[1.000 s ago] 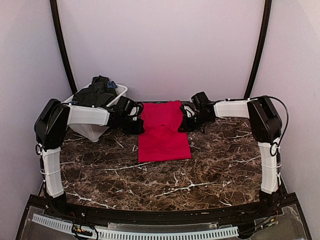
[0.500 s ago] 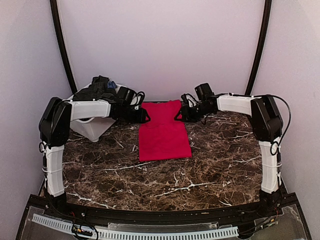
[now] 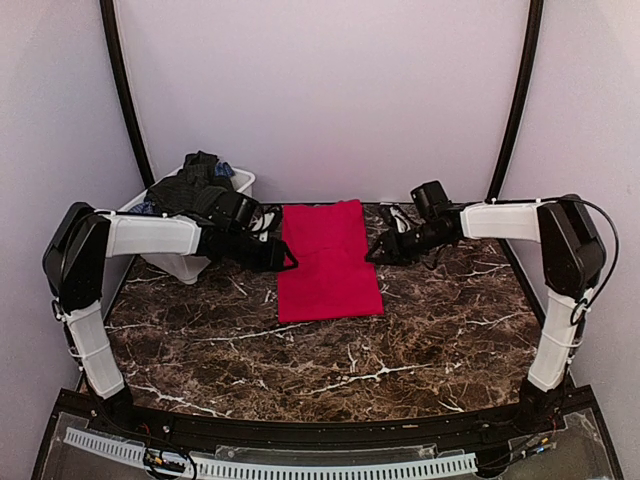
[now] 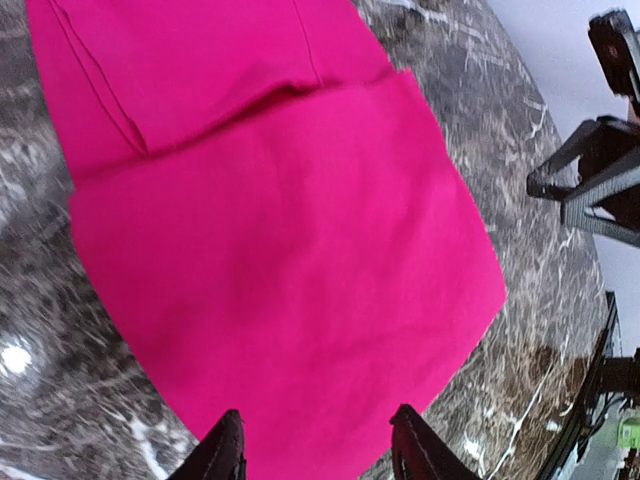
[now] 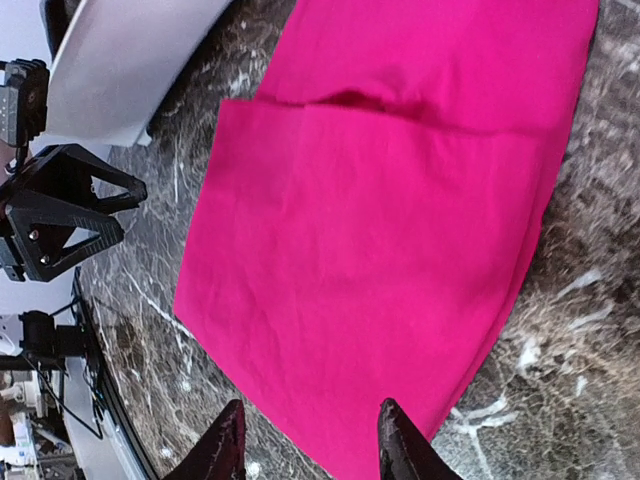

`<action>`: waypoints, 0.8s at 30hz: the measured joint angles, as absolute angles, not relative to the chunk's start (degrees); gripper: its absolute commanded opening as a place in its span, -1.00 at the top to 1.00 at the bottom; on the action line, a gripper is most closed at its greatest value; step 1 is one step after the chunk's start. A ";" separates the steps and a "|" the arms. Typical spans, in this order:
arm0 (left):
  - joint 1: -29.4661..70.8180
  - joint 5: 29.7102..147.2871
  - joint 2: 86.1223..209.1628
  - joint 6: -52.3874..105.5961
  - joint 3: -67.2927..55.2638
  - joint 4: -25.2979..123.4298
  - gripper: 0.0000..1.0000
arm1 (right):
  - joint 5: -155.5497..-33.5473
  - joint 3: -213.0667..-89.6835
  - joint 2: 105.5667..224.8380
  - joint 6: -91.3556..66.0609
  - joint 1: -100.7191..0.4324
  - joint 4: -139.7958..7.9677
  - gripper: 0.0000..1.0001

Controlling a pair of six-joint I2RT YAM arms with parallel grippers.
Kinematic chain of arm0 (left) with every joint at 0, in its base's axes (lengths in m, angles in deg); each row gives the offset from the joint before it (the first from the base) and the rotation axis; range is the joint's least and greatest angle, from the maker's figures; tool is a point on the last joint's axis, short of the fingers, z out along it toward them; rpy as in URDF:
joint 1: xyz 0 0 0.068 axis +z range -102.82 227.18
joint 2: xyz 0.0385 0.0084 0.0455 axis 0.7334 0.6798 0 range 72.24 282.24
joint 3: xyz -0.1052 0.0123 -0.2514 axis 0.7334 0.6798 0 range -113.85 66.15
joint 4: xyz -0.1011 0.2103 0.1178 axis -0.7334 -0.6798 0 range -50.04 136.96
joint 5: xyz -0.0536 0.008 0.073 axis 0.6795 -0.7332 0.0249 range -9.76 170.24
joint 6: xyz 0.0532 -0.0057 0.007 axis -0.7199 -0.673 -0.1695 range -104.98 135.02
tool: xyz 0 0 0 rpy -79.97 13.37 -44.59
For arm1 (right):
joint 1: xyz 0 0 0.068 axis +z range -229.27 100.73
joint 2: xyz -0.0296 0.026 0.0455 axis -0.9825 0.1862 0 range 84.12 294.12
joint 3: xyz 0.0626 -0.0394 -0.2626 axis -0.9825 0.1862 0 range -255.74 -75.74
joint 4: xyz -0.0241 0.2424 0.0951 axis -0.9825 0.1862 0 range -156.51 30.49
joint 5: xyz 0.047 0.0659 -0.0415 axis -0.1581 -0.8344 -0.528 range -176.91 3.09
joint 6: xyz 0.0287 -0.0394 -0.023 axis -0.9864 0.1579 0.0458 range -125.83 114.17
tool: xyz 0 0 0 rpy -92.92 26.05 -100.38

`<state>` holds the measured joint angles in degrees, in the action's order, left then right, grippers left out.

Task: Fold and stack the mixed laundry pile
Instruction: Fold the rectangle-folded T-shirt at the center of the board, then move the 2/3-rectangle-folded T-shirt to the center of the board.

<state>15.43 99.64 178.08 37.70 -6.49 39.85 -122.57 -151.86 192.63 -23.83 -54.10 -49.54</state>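
The bright red cloth lies flat on the marble table, folded over itself, with the fold's edge showing across it. My left gripper hangs at the cloth's left edge, open and holding nothing. My right gripper is at the right edge, also open and holding nothing. The rest of the mixed laundry pile, dark garments with a bit of blue, is heaped in the bin at the back left.
The white plastic bin stands at the back left, just behind my left forearm; its wall shows in the right wrist view. Pale walls close in the back and both sides. Bare marble spreads in front of the cloth.
Both grippers were shut on the red cloth and have let go and opened. The cloth now lies folded flat. Both arms have drawn back outward to the cloth's sides.
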 measured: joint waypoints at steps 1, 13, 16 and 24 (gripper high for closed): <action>14.29 99.96 178.10 38.14 -4.17 40.00 0.06 | -123.03 -150.57 192.85 -24.07 -53.73 -49.78 0.31; 10.01 102.02 181.31 42.64 3.37 44.20 0.28 | -124.38 -141.21 197.29 -27.31 -50.36 -53.32 0.77; 9.85 102.02 181.07 43.12 4.88 45.77 0.28 | -125.06 -138.61 196.63 -27.77 -49.99 -55.37 0.81; 6.14 101.36 177.51 44.30 9.05 45.42 0.25 | -124.12 -130.11 190.64 -29.12 -47.09 -57.52 0.82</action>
